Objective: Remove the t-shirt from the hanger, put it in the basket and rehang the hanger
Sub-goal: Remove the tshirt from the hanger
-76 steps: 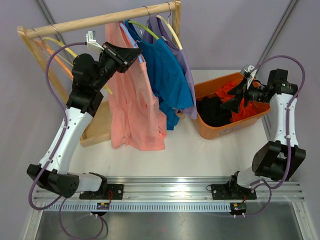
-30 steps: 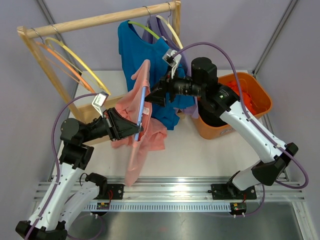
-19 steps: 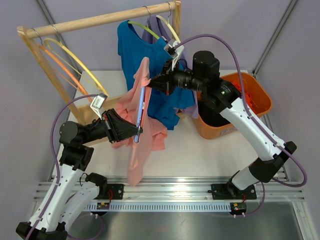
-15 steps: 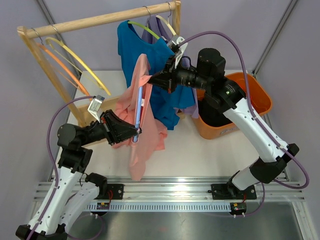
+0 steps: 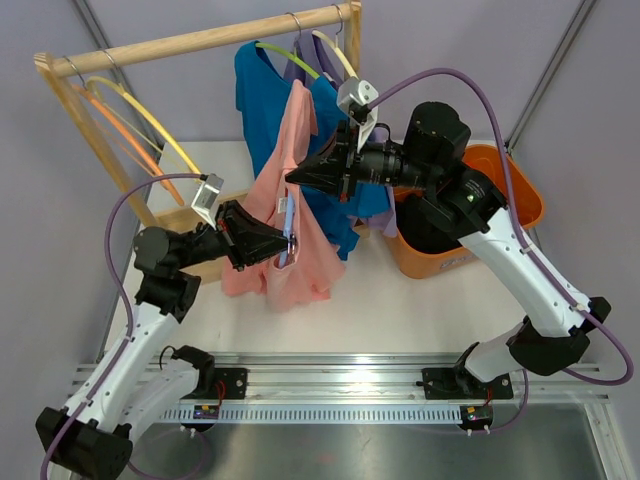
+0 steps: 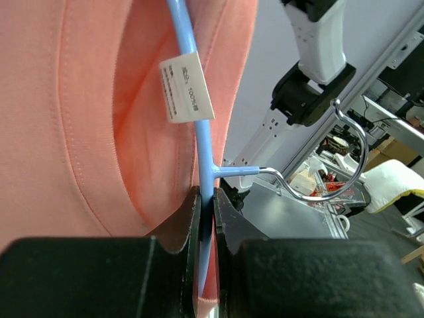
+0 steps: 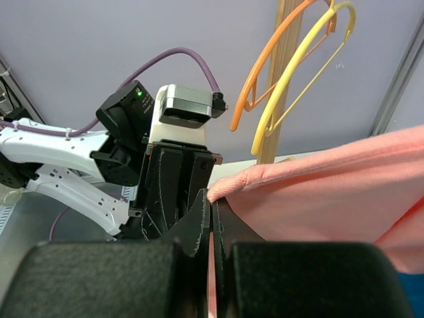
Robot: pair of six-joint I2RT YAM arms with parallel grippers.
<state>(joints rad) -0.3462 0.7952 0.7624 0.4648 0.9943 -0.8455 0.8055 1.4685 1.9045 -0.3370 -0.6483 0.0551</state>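
T-shirt [image 5: 300,270] on a hanger [image 6: 184,30], between the left gripper [image 5: 289,243] below and the right gripper [image 5: 292,176] above, before the clothes rack [image 5: 200,39]. Bin [image 5: 432,263] at right.

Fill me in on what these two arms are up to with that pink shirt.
The left gripper is clamped on the blue hanger, held clear of the wooden rail, with the pink t-shirt draped on it. The right gripper pinches an edge of the shirt's fabric up high, between the arms. The shirt is not yet off the hanger.
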